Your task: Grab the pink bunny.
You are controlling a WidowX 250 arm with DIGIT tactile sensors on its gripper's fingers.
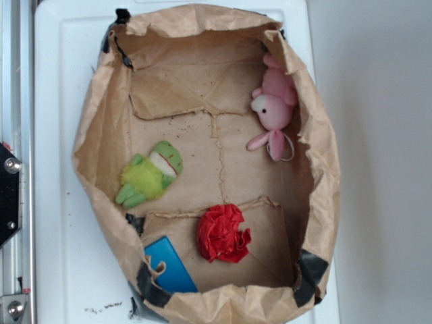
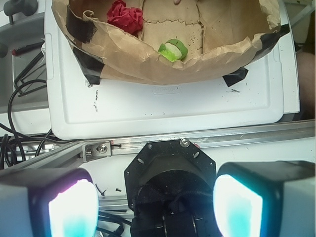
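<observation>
Bright, even, soft-shadowed light; glowing, blurred claw (image 2: 157, 202) pads; slightly soft exterior view.

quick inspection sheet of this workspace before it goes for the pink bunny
surface: white tray holding a brown paper liner with rolled walls, taped at the corners
job's things: pink bunny lies against the liner's wall, untouched
clutter: green frog plush, red paper ball, blue card
grippers: gripper open, outside the tray, holding nothing
cables: black cables beside the tray
surroundings: aluminium rail along the tray's edge
</observation>
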